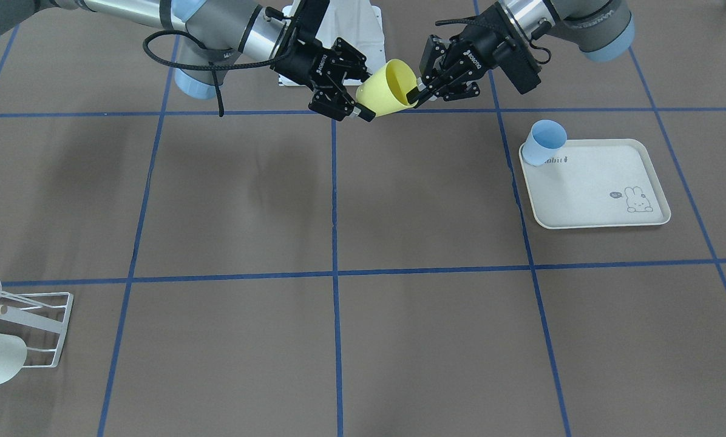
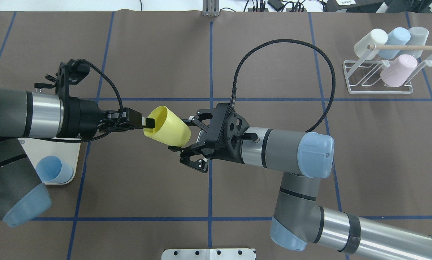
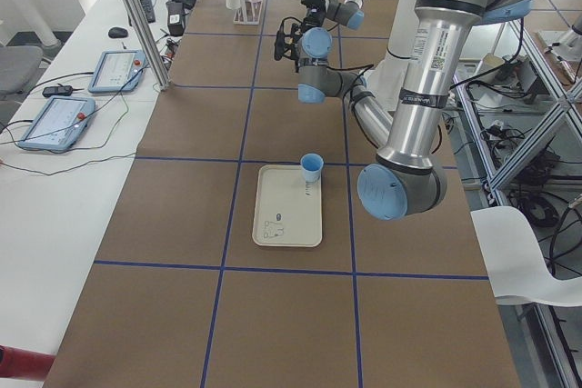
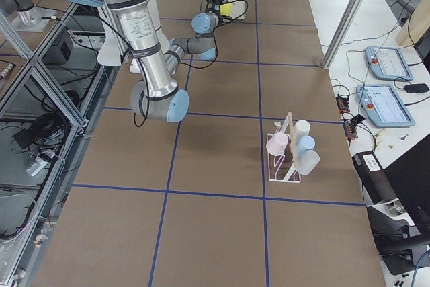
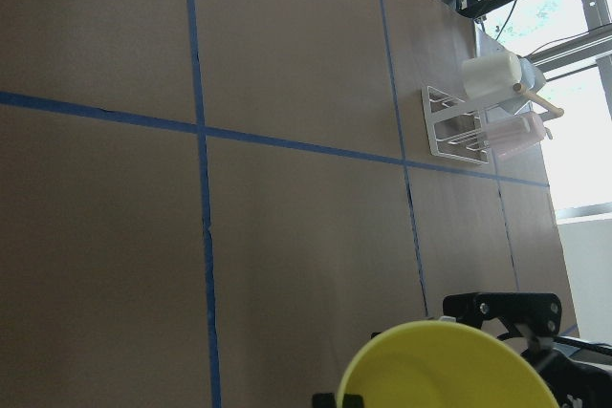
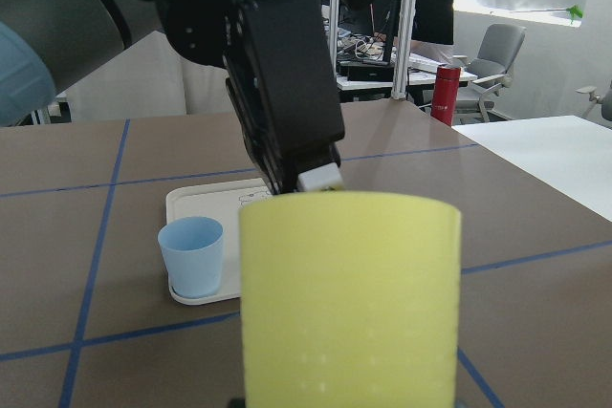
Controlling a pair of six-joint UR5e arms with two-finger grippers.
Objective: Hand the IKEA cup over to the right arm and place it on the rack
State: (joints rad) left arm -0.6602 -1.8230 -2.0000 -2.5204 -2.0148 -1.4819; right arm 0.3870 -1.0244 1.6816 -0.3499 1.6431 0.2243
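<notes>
My left fingers (image 2: 148, 122) are clamped on the rim of the pale yellow plastic cup (image 2: 169, 130), one inside the mouth and one outside. They hold it on its side in the air over the brown tabletop (image 2: 147, 195), near the middle of the overhead view. The cup's closed end points toward my right fingers (image 2: 181, 134), which are spread apart and straddle that end, one on each side of the wall. I cannot tell whether they touch it. The white wire rack (image 2: 400, 47) stands at the upper right of the overhead view, well apart from the cup. It carries four pastel cups (image 2: 398, 70) tipped on its prongs. At the right of the front-facing view lies a cream tray (image 1: 593, 194) with a rabbit print, and a light blue cup (image 1: 544, 142) sits at its upper left corner.
</notes>
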